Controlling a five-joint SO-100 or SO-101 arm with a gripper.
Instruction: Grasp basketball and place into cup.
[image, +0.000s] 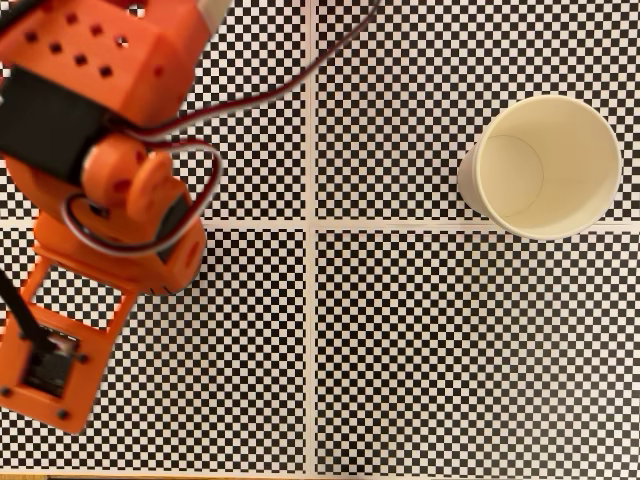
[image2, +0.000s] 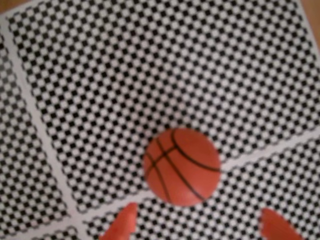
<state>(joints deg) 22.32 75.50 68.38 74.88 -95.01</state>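
Observation:
The small orange basketball (image2: 182, 166) with black seam lines lies on the checkered mat in the wrist view, low and just right of centre. My gripper (image2: 200, 224) is open: two orange fingertips (image2: 122, 225) poke in from the bottom edge, one on each side below the ball, not touching it. In the fixed view the cream-white paper cup (image: 545, 165) stands upright and empty at the upper right. The orange arm (image: 100, 170) fills that view's left side; neither the ball nor the gripper's fingers show there.
White bands (image: 312, 300) divide the black-and-white checkered mat (image: 440, 340) into panels. Red and black cables (image: 290, 85) loop from the arm across the top of the fixed view. The arm's wrist end sits at the lower left.

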